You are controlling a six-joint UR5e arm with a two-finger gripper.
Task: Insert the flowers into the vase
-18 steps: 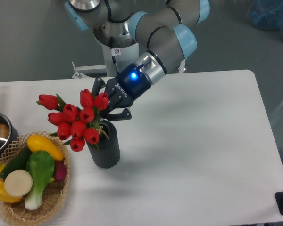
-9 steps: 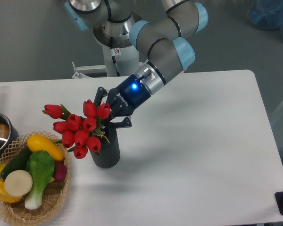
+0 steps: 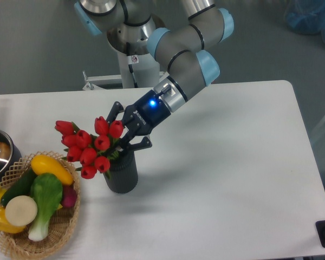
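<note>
red flowers (image 3: 89, 149) are leaning left out of the vase (image 3: 122, 174); the gripper (image 3: 125, 130), up-right, is sitting spread, gripping nothing.

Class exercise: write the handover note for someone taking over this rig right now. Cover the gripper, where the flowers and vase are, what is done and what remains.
Gripper: fingers spread, at the bunch just above the vase mouth; whether it is gripping cannot be told.
Flowers: stems in the vase, heads leaning left toward the wicker basket.
Vase: upright on the table, right of the basket.
Done: stems entered the vase.
Left: probably confirm release, withdraw the arm without tipping the vase.
</note>
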